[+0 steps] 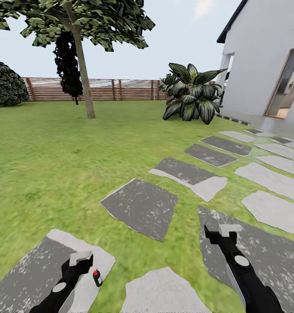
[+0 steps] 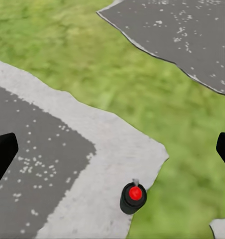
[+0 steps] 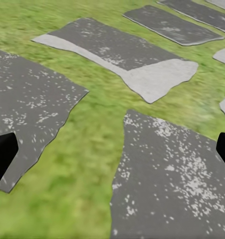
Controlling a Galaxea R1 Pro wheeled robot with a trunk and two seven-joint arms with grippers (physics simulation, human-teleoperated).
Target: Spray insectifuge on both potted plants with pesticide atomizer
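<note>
Pesticide atomizer [image 1: 97, 278] upright on stone edge — just beside left hand [image 1: 81, 258].

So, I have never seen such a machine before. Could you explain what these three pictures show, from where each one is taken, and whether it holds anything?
This is a simulated two-armed robot in a garden. The large picture comes from a camera on its head, looking down over the lawn and grey stepping stones. The black left end effector and right end effector each carry a small camera, and these give the other two pictures. Both are open and hold nothing. A small dark bottle with a red top, the pesticide atomizer, stands at the edge of a stone beside the left one. The left wrist camera sees it from above.
</note>
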